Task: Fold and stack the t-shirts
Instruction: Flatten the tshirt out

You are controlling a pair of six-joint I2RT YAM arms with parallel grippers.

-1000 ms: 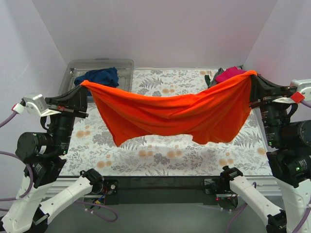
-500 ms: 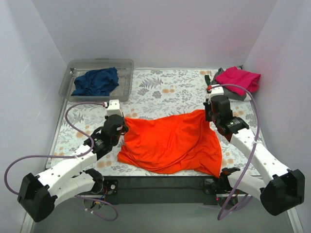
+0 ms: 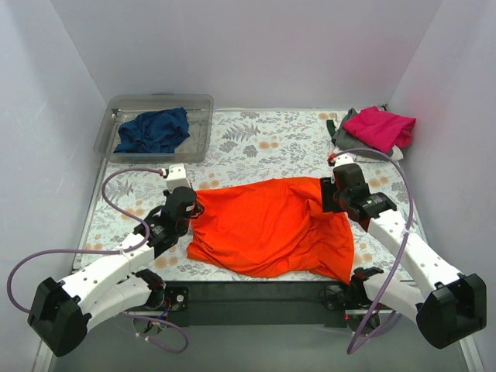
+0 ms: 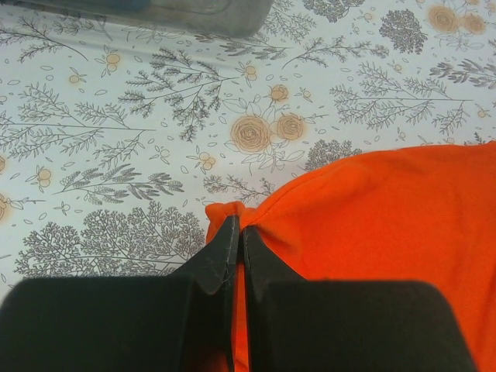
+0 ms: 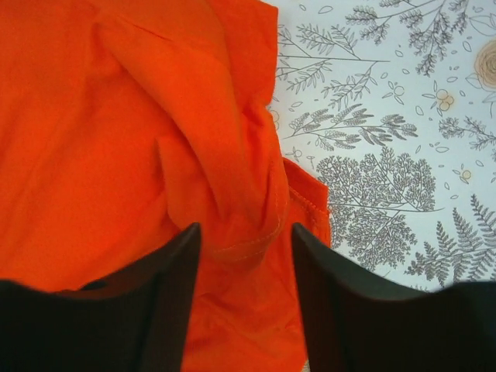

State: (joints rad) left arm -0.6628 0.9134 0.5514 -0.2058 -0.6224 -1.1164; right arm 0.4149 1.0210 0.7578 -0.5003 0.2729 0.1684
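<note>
The orange-red t-shirt (image 3: pixel 267 225) lies rumpled on the flowered table (image 3: pixel 263 147), near the front edge. My left gripper (image 3: pixel 191 210) is shut on its left corner (image 4: pixel 225 213), which bunches between the fingertips. At the shirt's right edge my right gripper (image 3: pixel 328 194) stands open, its fingers (image 5: pixel 174 267) apart on either side of a hemmed fold (image 5: pixel 248 232) without pinching it. A navy t-shirt (image 3: pixel 153 130) lies crumpled in the clear tub. A magenta-pink t-shirt (image 3: pixel 378 128) sits on a grey one (image 3: pixel 342 133) at the back right.
The clear plastic tub (image 3: pixel 108 128) stands at the back left corner. White walls close in the table on three sides. Purple cables loop from both arms near the front edge.
The orange shirt, held stretched in the air a second ago, now lies on the table. Both arms came down and inward. The right gripper has opened and let go of its corner.
</note>
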